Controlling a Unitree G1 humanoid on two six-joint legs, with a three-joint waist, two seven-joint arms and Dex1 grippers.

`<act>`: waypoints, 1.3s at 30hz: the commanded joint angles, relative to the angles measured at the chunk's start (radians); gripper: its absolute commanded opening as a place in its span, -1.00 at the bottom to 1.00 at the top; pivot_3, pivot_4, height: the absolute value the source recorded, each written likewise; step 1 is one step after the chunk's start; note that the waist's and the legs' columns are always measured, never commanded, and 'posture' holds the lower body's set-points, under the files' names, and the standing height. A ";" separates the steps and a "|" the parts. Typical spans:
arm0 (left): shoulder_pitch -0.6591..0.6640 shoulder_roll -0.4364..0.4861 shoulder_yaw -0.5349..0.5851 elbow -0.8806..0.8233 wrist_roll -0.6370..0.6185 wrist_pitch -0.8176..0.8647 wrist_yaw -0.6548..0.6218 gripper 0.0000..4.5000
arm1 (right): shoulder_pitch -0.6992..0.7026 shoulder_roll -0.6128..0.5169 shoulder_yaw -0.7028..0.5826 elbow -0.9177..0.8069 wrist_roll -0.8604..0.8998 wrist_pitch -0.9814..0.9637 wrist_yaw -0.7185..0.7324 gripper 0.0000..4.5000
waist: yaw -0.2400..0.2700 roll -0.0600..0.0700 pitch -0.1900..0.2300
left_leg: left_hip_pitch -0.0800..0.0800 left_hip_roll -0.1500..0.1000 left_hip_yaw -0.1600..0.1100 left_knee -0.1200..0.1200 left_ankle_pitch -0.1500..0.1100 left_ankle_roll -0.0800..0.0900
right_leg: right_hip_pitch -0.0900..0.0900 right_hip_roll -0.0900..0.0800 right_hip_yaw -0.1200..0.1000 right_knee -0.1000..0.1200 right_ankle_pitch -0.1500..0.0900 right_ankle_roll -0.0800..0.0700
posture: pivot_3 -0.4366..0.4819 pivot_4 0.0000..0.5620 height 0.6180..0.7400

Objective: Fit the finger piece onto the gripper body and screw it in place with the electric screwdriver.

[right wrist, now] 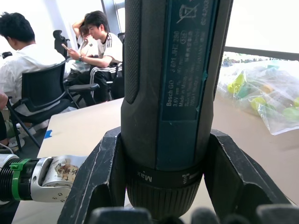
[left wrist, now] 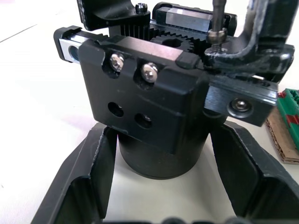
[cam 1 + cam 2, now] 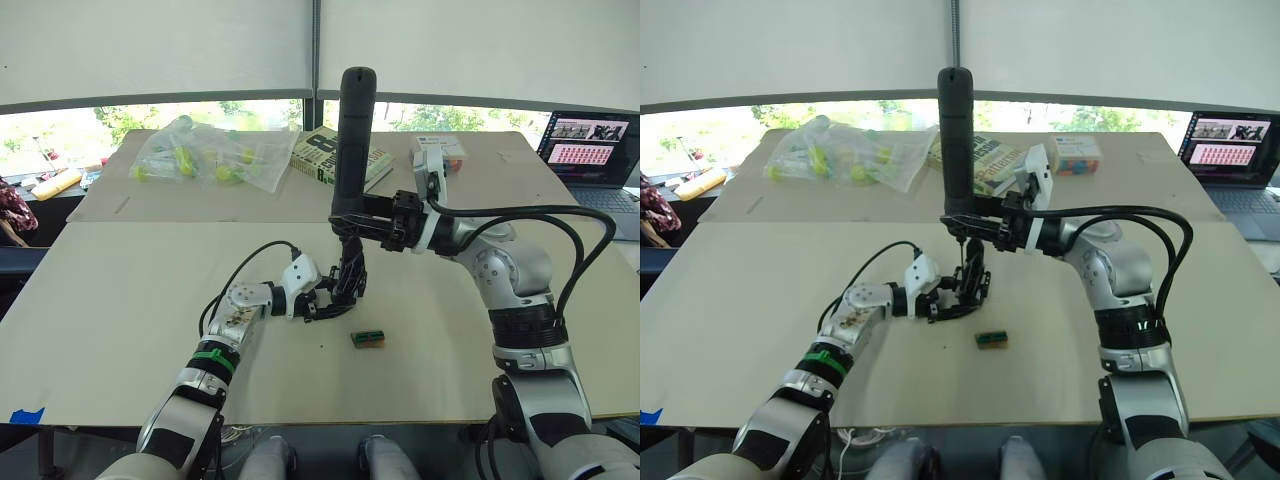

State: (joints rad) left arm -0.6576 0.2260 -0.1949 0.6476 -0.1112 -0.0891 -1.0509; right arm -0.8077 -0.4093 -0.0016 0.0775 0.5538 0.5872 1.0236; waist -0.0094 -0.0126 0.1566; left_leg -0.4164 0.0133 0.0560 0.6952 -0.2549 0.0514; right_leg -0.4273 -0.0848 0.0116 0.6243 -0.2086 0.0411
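Just left of the green block (image 3: pixel 368 339), the left gripper (image 2: pixel 154 186) brackets the body (image 2: pixel 149 98) at its rigid round base; the right gripper (image 1: pixel 161 186) clamps the heavy, top-loaded screwdriver (image 3: pixel 352 140) low, bit on the finger piece (image 2: pixel 243 60).

The tan bench (image 3: pixel 120 300) fills mid-frame. On it, at centre, stands the gripper body (image 3: pixel 345 285); a small green-and-brown block (image 3: pixel 368 339) lies just lower right. Upper frame: a plastic bag (image 3: pixel 205 152), a book (image 3: pixel 335 155), a box (image 3: pixel 445 150), and a laptop (image 3: pixel 590 150) upper right.
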 commanded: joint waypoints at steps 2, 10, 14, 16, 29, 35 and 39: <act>0.003 -0.012 -0.015 -0.016 0.016 -0.020 -0.002 0.01 | -0.005 -0.007 -0.018 -0.051 0.006 -0.045 0.004 -0.14 | 0.001 0.000 0.000 | 0.000 0.000 0.000 0.000 0.000 0.000 | 0.000 0.000 0.000 0.000 0.000 0.000 | -0.05 -0.47 1.00; 0.013 -0.015 -0.012 -0.021 0.029 -0.021 0.028 0.01 | 0.006 -0.007 -0.015 -0.063 0.009 -0.045 0.002 -0.14 | 0.005 0.000 0.000 | 0.000 0.000 0.000 0.000 0.000 0.000 | 0.000 0.000 0.000 0.000 0.000 0.000 | -0.05 -0.47 1.00; 0.022 -0.019 -0.012 -0.030 0.029 -0.017 0.035 0.01 | 0.026 -0.004 -0.016 -0.085 0.014 -0.036 -0.008 -0.14 | 0.007 0.000 0.000 | 0.000 0.000 0.000 0.000 0.000 0.000 | 0.000 0.000 0.000 0.000 0.000 0.000 | -0.05 -0.47 1.00; 0.026 -0.021 -0.009 -0.035 0.027 -0.013 0.044 0.01 | 0.044 0.001 -0.017 -0.104 0.016 -0.030 -0.021 -0.14 | 0.007 0.000 0.000 | 0.000 0.000 0.000 0.000 0.000 0.000 | 0.000 0.000 0.000 0.000 0.000 0.000 | -0.05 -0.47 1.00; 0.054 -0.020 -0.009 -0.066 0.023 0.005 0.058 0.01 | 0.126 0.000 0.011 -0.166 -0.017 -0.057 -0.080 -0.14 | 0.008 0.000 0.000 | 0.001 0.000 0.000 0.000 0.000 0.000 | 0.002 0.000 0.000 -0.001 0.000 0.000 | -0.05 -0.47 1.00; 0.054 -0.021 -0.009 -0.064 0.022 0.004 0.058 0.01 | 0.132 0.000 0.024 -0.166 -0.030 -0.054 -0.101 -0.14 | 0.007 0.000 0.000 | 0.002 0.000 0.000 0.000 0.000 0.000 | 0.002 0.000 0.000 -0.001 0.000 0.000 | -0.05 -0.47 1.00; 0.053 -0.021 -0.010 -0.063 0.023 0.003 0.058 0.01 | 0.127 0.002 0.039 -0.156 -0.044 -0.047 -0.119 -0.14 | 0.007 0.000 0.000 | 0.002 0.000 0.000 0.000 0.000 0.000 | 0.002 0.000 0.000 -0.001 0.000 0.000 | -0.05 -0.47 1.00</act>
State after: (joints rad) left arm -0.6164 0.2094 -0.1946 0.6000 -0.0929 -0.0877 -0.9901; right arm -0.6903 -0.4036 0.0091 -0.0814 0.5362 0.5310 0.9147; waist -0.0022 -0.0125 0.1565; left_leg -0.4143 0.0134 0.0560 0.6956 -0.2549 0.0514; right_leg -0.4252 -0.0848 0.0116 0.6237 -0.2086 0.0412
